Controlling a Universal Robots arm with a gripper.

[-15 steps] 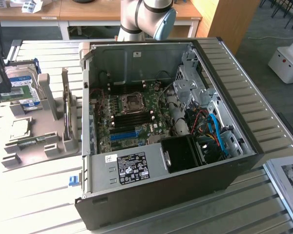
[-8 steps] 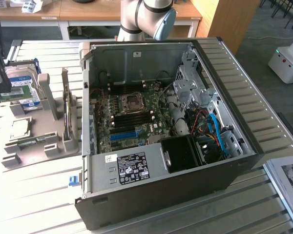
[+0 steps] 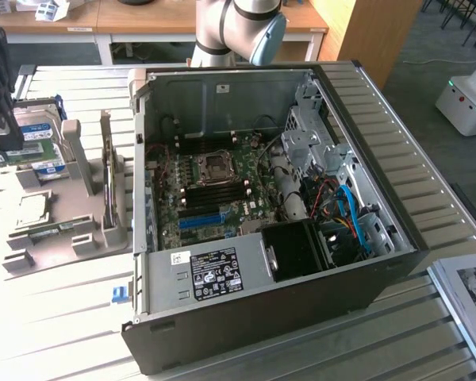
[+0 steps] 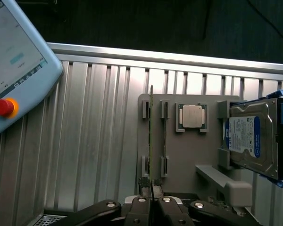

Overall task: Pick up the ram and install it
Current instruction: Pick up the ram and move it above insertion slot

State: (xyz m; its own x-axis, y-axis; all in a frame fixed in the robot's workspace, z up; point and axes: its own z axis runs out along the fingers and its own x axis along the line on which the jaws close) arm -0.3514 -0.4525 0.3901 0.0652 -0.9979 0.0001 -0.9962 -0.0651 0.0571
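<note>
The ram (image 4: 151, 136) is a thin green stick seen edge-on, reaching away from my gripper (image 4: 151, 187) over the grey parts holder (image 4: 188, 155). The gripper is shut on the ram's near end, with both dark fingertips (image 4: 144, 184) pressed against its sides. In the exterior view the gripper (image 3: 1, 119) hangs at the far left above the holder (image 3: 63, 214), well away from the open computer case (image 3: 278, 214). Inside the case, the motherboard's dark memory slots (image 3: 214, 192) lie beside the processor socket.
On the holder sit a silver processor (image 4: 192, 116), a blue-labelled hard drive (image 4: 250, 139) and another thin stick (image 4: 164, 136) in the neighbouring slot. A teach pendant (image 4: 14, 61) with a red button lies on the ribbed metal table. A long blue slot (image 3: 202, 220) crosses the motherboard.
</note>
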